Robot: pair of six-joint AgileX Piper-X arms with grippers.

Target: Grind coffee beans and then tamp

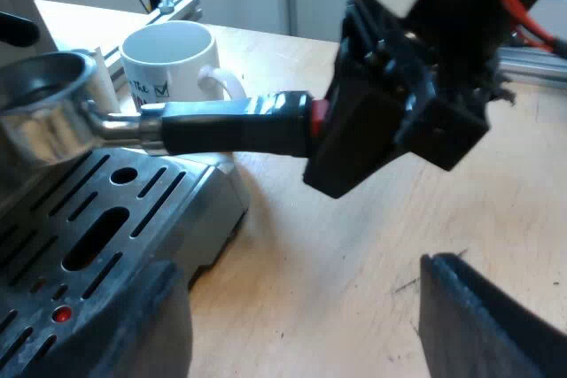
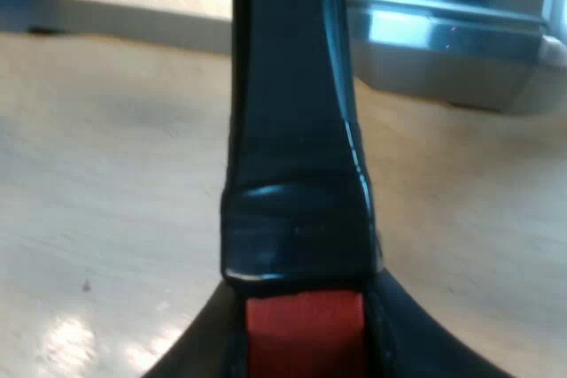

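The metal holder is level above the espresso machine's drip tray, its basket close to the machine's front. Its dark handle reaches out over the wooden table and ends in red. My right gripper is shut on that end; in the right wrist view the handle runs away from the red tip, which sits between my right gripper's fingers. My left gripper hangs open beside the drip tray, below the handle, holding nothing.
A white mug with dark print stands on the table just behind the handle, close to the drip tray. Bare wooden table lies under the handle. A metal rail runs along the table's far edge.
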